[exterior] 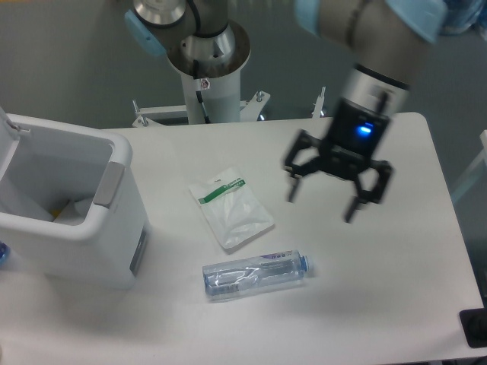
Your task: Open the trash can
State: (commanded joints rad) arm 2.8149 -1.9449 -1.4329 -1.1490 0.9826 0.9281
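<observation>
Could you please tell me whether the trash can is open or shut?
Open: the trash can shows its hollow interior from above, lid swung up at the left edge.

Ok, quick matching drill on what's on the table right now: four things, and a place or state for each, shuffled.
Things:
1. trash can
2. bottle
3. pouch
4. gripper

States:
A. open, holding nothing, over the table's right half
B. lying on its side, near edge
C. lid up, at the left
D. flat, mid-table, green label

Pairs: 1-C, 2-B, 3-D, 4-A
</observation>
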